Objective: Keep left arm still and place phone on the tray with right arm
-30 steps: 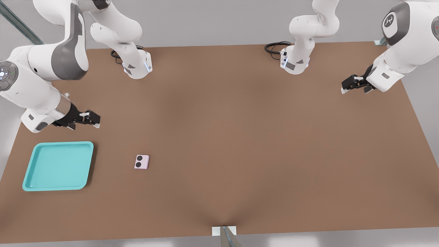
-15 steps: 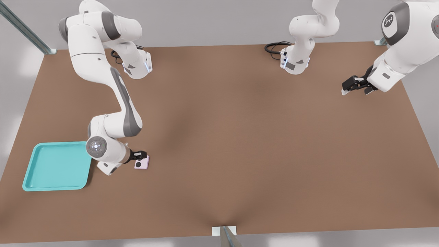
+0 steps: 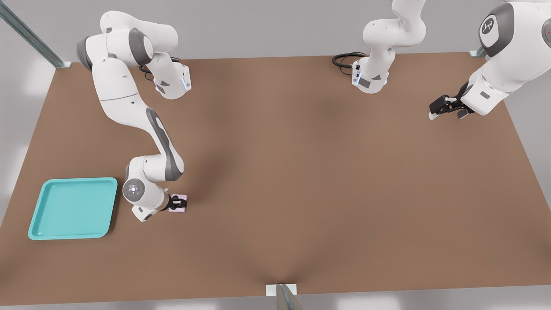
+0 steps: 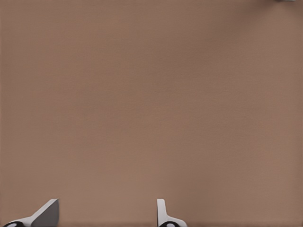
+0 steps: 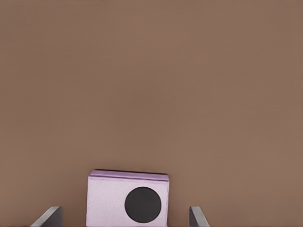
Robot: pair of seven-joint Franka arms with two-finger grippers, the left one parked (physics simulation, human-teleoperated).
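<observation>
now claw [image 3: 177, 203] spread around phone [image 5: 127, 200]

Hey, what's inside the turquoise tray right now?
Nothing shows inside the tray; its whole floor is uncovered. The phone lies on the brown table, toward the front view's right of the tray, with the end effector over it, fingers open and astride it.

right arm [image 3: 129, 103]: reaching low over table | hand [image 3: 176, 203]: fingers [image 5: 51, 216] spread apart, pointing down
</observation>
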